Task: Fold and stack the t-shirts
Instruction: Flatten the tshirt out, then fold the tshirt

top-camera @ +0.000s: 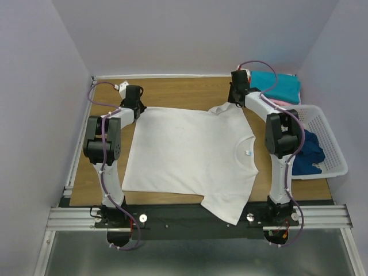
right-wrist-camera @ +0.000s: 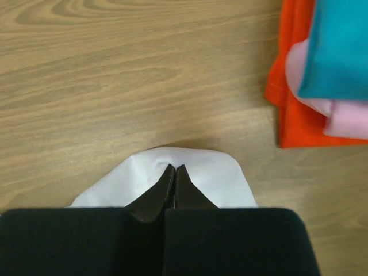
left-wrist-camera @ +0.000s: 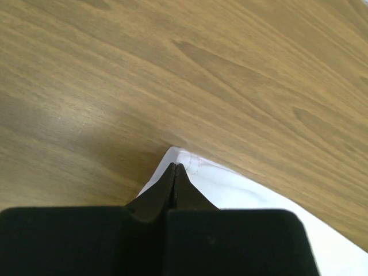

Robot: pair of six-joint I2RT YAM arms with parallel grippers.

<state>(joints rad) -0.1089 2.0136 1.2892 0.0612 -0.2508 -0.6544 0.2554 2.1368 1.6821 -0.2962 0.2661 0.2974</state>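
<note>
Closest to me, the metal rail (top-camera: 75,217) runs along the near edge of the table (top-camera: 184,92) with both arm bases bolted to it. One sleeve of the white t-shirt (top-camera: 190,155) droops over that rail between them. The tabletop is light wood grain, boxed in by plain pale walls (top-camera: 190,34) on three sides. The shirt lies spread flat across the middle, collar towards the right, its small blue neck label (top-camera: 248,153) facing up.

Both arms reach out low over the far half of the table, elbows raised and wrists dipped to the cloth. The left gripper (top-camera: 135,107) sits at the shirt's far left corner; the right gripper (top-camera: 236,99) is at the far sleeve, which is lifted into a small peak.

From above I cannot see the fingertips. The wrist cameras show them: on the left the black fingers (left-wrist-camera: 167,184) are pressed together with the stitched corner of white cloth nipped between them, and on the right they are likewise clamped on a rounded fold of the sleeve.

At the far right corner a folded teal shirt (top-camera: 279,86) tops a stack. The right wrist view shows the pink shirt (right-wrist-camera: 345,118) and orange shirt (right-wrist-camera: 290,86) beneath it. Just nearer, at the right edge, a white laundry basket (top-camera: 332,150) holds a crumpled dark blue shirt (top-camera: 309,150).
</note>
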